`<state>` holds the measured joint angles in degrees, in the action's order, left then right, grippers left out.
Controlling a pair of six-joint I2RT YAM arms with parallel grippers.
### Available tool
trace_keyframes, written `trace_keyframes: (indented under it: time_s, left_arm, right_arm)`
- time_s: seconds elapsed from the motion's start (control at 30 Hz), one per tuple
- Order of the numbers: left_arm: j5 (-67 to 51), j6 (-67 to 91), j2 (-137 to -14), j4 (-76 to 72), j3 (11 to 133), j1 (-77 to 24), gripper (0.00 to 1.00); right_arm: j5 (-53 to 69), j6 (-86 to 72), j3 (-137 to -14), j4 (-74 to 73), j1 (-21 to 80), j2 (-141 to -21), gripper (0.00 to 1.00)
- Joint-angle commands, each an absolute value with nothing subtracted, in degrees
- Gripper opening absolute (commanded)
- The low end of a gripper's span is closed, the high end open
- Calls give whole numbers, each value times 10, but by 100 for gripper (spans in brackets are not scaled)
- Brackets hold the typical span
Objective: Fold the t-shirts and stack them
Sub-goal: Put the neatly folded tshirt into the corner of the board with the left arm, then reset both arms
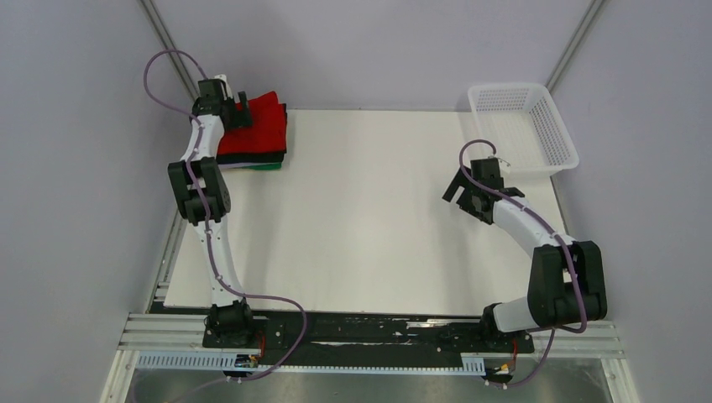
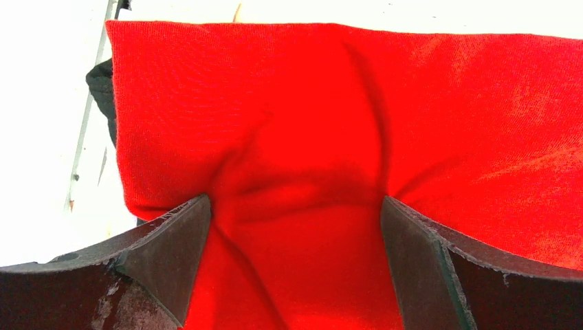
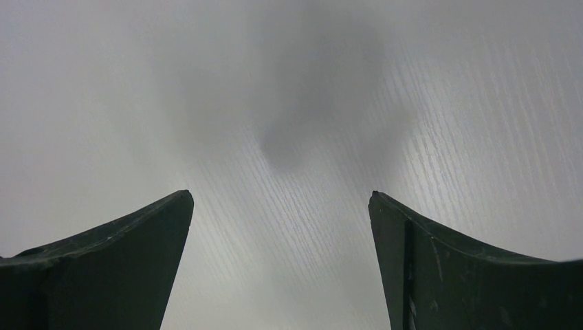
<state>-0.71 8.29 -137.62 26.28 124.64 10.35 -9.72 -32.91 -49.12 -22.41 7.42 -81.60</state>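
A folded red t-shirt [image 1: 262, 124] lies on top of a stack at the table's far left corner, with a black shirt [image 1: 262, 157] and a green one [image 1: 270, 166] showing beneath it. My left gripper [image 1: 238, 107] is open and pressed down on the red shirt [image 2: 330, 124]; both fingertips dent the cloth, which puckers between them. A black edge [image 2: 102, 86] shows at the left in the left wrist view. My right gripper [image 1: 458, 186] is open and empty above the bare table [image 3: 289, 103] at the right. The pale lilac shirt's edge shows beneath the black one.
A white plastic mesh basket [image 1: 550, 117] stands at the table's far right corner, just behind my right arm. Grey walls close in the table [image 1: 361, 235] on three sides.
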Motion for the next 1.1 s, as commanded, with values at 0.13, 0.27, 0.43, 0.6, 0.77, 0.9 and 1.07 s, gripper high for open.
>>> trace_keyframes:
  time_s: [0.13, 0.27, 0.43, 0.6, 0.77, 0.9, 1.07]
  left_arm:
    - [-69, 108, -1318, 257, 1240, 120, 100]
    - [-71, 132, -1224, 224, 1165, 111, 100]
    - [-18, 161, -1050, 188, 988, 81, 100]
    - [-6, 240, -844, 162, 733, -10, 100]
    - [21, 313, -692, 137, 518, -100, 100]
    - [46, 340, -631, 188, 452, -140, 100]
    - [55, 358, -562, 223, 408, -142, 100]
  right_arm:
    - [-99, -330, -514, -211, 71, -794, 100]
    - [-108, -331, -508, -211, 71, -755, 100]
    - [-109, -330, -473, -203, 72, -689, 100]
    - [-87, -339, -412, -200, 72, -585, 100]
    - [-96, -361, -353, -199, 72, -502, 100]
    - [-113, -371, -317, -200, 72, -450, 100]
    - [-111, -373, -297, -200, 71, -404, 100]
